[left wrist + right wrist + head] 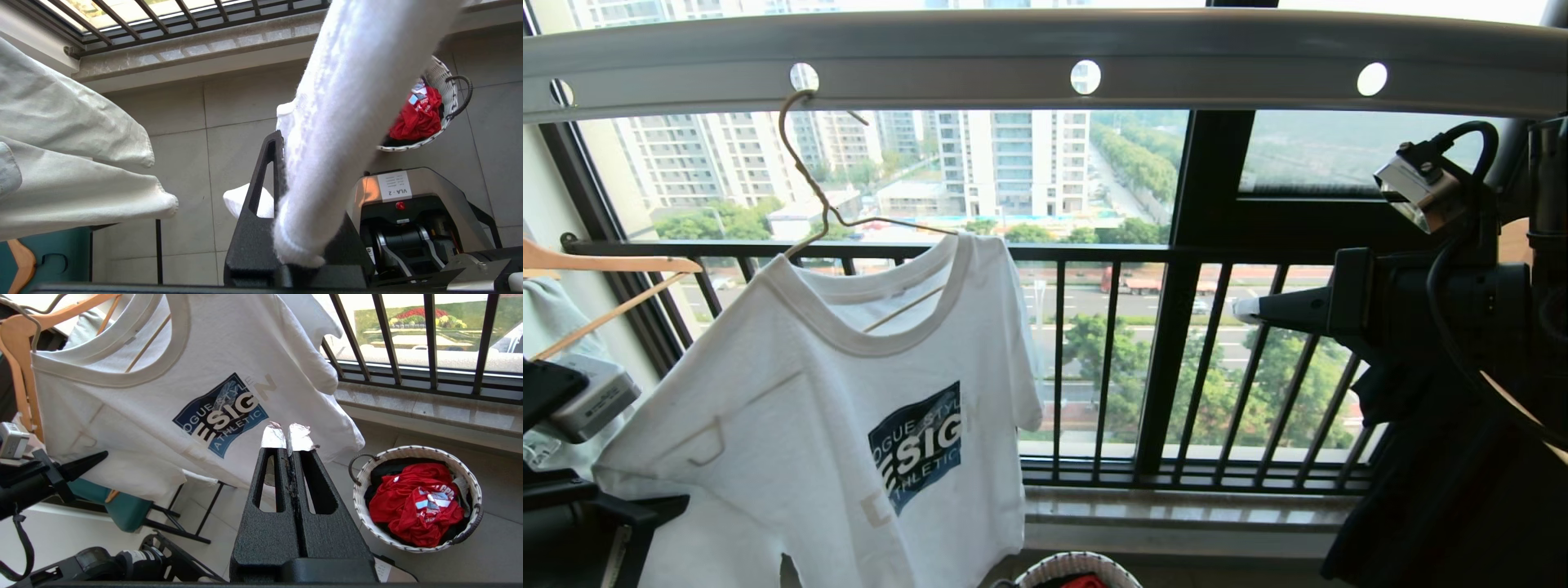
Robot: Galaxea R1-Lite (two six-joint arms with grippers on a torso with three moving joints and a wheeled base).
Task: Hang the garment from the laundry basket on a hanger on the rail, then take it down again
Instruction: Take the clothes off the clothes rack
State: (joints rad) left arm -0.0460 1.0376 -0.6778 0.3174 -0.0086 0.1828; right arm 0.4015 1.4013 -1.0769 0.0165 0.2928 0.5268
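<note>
The garment [817, 392], a white T-shirt with a blue chest logo, hangs on the thin wire hanger [827, 214]. The hanger's hook sits in a hole of the rail [980, 49]. In the left wrist view my left gripper [292, 141] is shut on a bunched fold of the garment [347, 102]; one black finger [265, 175] shows and cloth covers the other. My right gripper [288, 435] is shut and empty, off to the right of the garment. It shows at the right [1245, 309] in the head view. The laundry basket [470, 486] stands on the floor below.
The basket holds red clothing [412, 502] and something black. A wooden hanger [605, 265] with a pale garment [61, 122] hangs to the left of the T-shirt. A black garment [1445, 490] hangs at the right. The barred window railing [1094, 253] runs behind. A teal chair [126, 506] stands under the shirt.
</note>
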